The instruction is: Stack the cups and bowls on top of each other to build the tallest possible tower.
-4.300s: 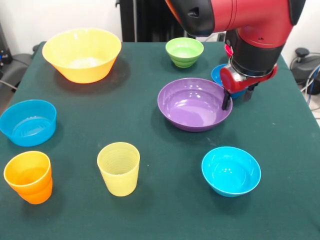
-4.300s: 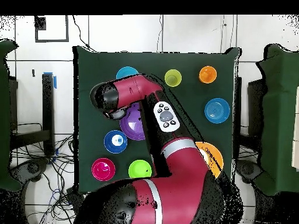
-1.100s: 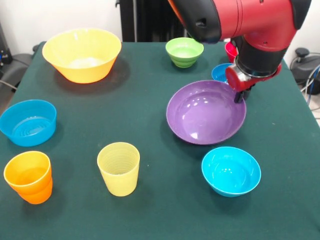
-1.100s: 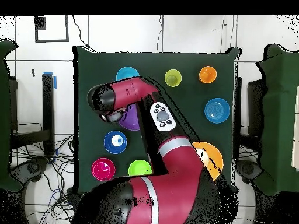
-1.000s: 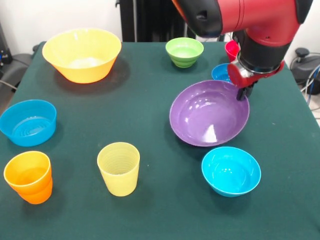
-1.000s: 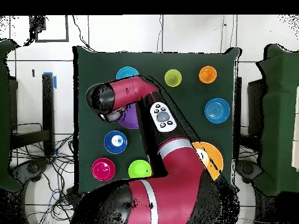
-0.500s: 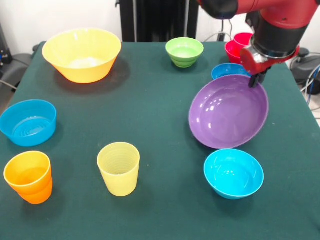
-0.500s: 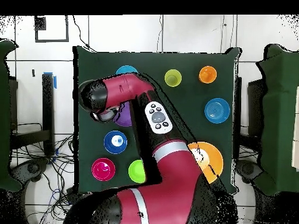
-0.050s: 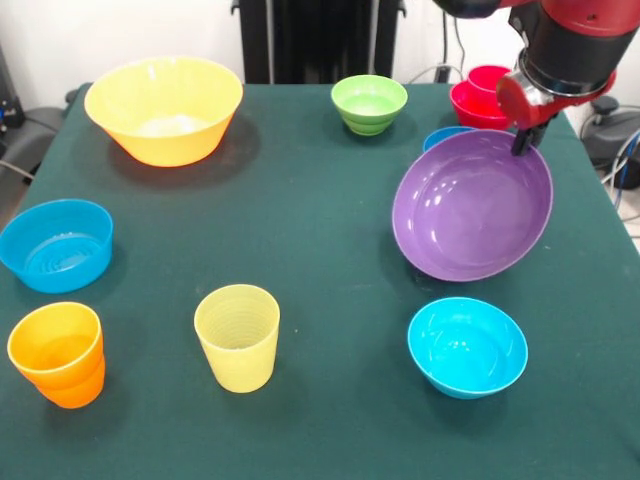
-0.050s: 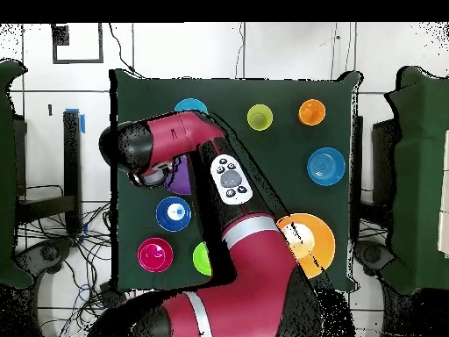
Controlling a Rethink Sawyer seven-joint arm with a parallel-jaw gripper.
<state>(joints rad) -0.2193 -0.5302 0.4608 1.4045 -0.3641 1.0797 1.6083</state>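
gripper [image 9: 521, 140] pinches the purple bowl [image 9: 470, 208] by its top rim; the bowl hangs tilted below the jaws.

I work in a robotics lab. My table [image 9: 300, 230], draped in dark green cloth, stands on a pale tiled floor [image 10: 289, 53], with loose cables [image 10: 53, 250] trailing at the overhead view's lower left and black equipment stands [image 9: 300, 40] at the front view's top.

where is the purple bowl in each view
Front view: the purple bowl is at right, tilted, its top rim pinched by the end effector.
Overhead view: the purple bowl peeks out left of centre, mostly under the arm.
Shared landmark: the cyan bowl beside it.
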